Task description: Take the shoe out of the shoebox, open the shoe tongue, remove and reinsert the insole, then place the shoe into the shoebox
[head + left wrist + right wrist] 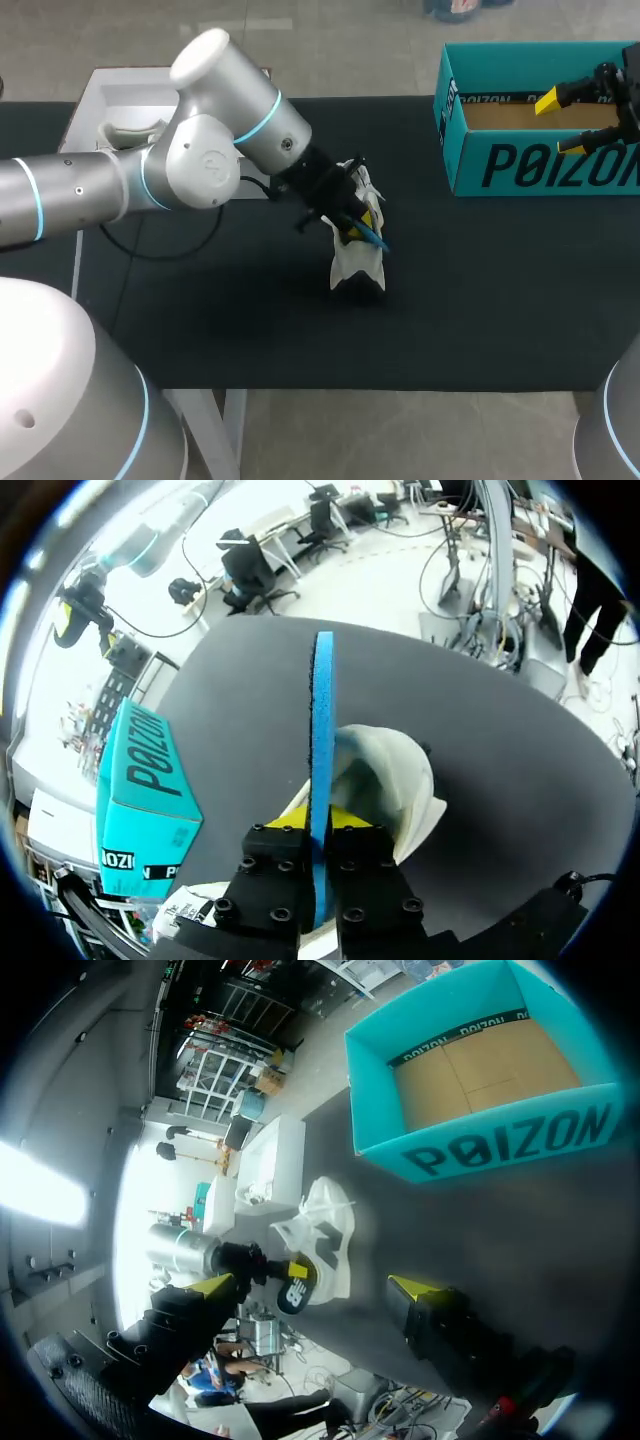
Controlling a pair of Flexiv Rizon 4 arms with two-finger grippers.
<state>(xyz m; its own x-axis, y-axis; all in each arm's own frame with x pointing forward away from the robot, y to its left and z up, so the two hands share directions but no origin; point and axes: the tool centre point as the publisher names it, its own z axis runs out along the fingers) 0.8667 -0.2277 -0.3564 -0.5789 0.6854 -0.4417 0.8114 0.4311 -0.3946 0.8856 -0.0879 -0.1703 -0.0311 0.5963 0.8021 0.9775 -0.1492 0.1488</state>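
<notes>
The left gripper (pixel 322 822) is clamped on the blue insole (pixel 322 710), which sits edge-on between its nearly closed fingers. It is just above the white shoe (pixel 357 265) at the middle of the table (pixel 500 300). The right gripper (pixel 562 122) hangs with its fingers wide apart over the teal shoebox (pixel 540 165).

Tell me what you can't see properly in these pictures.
Head view: the left hand covers the top of the shoe, hiding its inside.
Left wrist view: the insole shows only its edge, not its flat sides.
Head view: the box is cut off by the edge.
</notes>
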